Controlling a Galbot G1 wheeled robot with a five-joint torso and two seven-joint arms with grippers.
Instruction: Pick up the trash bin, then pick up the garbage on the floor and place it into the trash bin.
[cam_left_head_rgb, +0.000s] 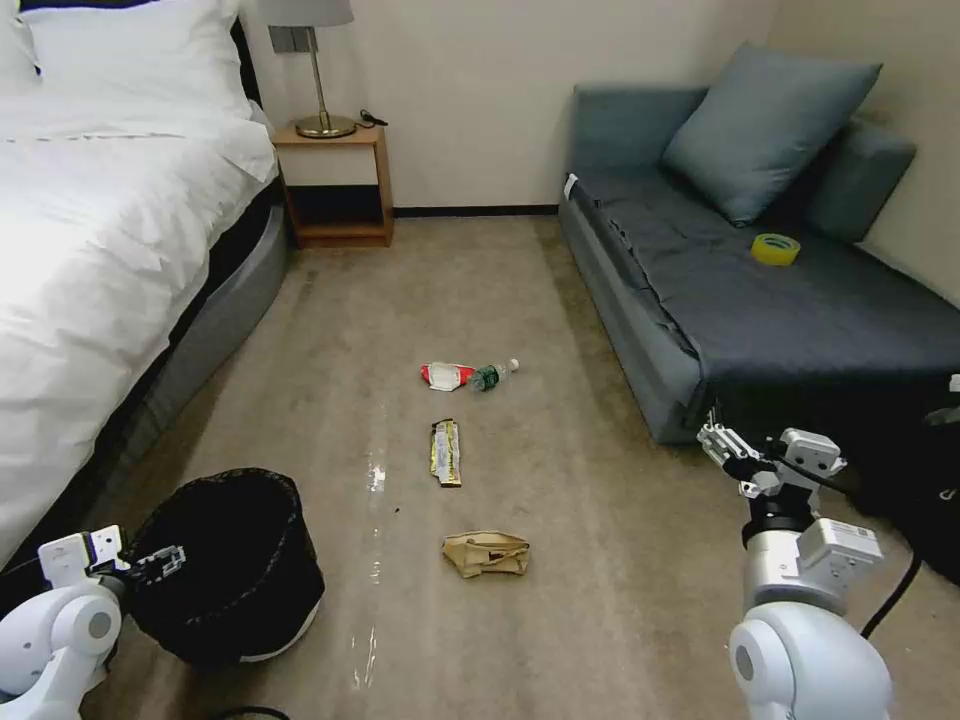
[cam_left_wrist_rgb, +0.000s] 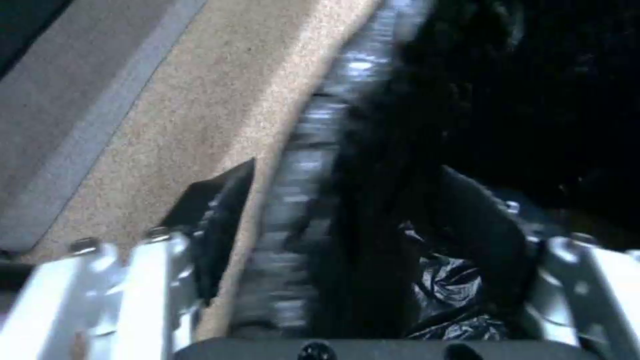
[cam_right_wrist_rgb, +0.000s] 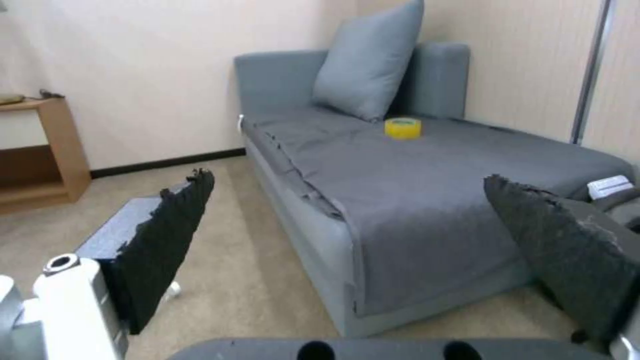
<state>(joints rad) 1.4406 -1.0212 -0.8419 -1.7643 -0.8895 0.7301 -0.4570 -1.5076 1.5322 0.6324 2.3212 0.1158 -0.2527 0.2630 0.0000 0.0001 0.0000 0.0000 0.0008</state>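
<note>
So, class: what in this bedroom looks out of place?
Four litter pieces lie on the carpet: a brown paper bag, gold wrapper, red-and-white packet and green bottle. A yellow tape roll sits oddly on the sofa.

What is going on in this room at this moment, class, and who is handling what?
A two-armed robot is tidying a bedroom floor. Its left gripper straddles the rim of the trash bin, which stands on the carpet beside the bed. The right gripper hangs open and empty in front of the sofa. Four litter pieces lie on the carpet: brown paper bag, gold wrapper, red-and-white packet and green bottle.
</note>
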